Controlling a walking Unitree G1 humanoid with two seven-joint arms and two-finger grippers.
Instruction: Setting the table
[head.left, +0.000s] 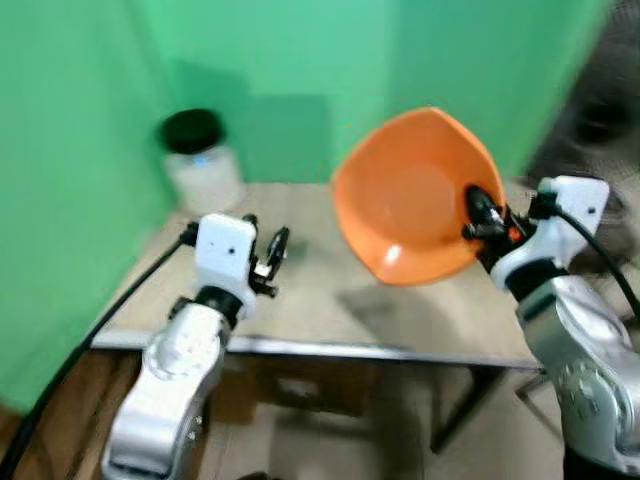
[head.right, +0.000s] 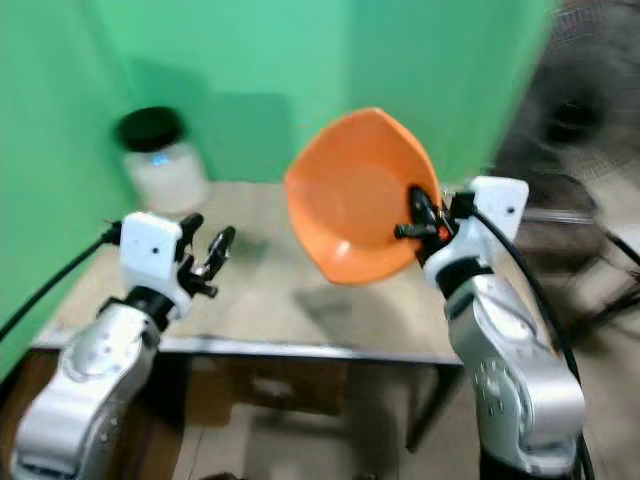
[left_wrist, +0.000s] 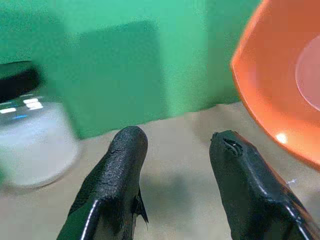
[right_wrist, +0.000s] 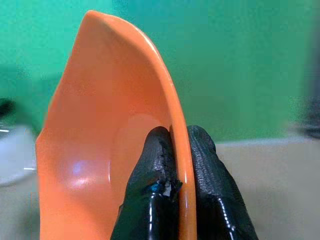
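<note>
An orange bowl (head.left: 410, 195) hangs tilted on its side above the right half of the beige table (head.left: 310, 300), its hollow facing me. My right gripper (head.left: 484, 215) is shut on the bowl's rim, one finger inside and one outside, as the right wrist view shows on the orange bowl (right_wrist: 100, 150). My left gripper (head.left: 268, 252) hovers open over the table's left part with nothing between its fingers (left_wrist: 120, 170). The bowl's edge (left_wrist: 280, 95) shows beside them.
A clear jar with a black lid (head.left: 200, 160) stands at the table's back left corner against the green backdrop. The table's metal front edge (head.left: 330, 348) runs below my arms. A dark blurred object (head.left: 600, 120) sits at the right beyond the backdrop.
</note>
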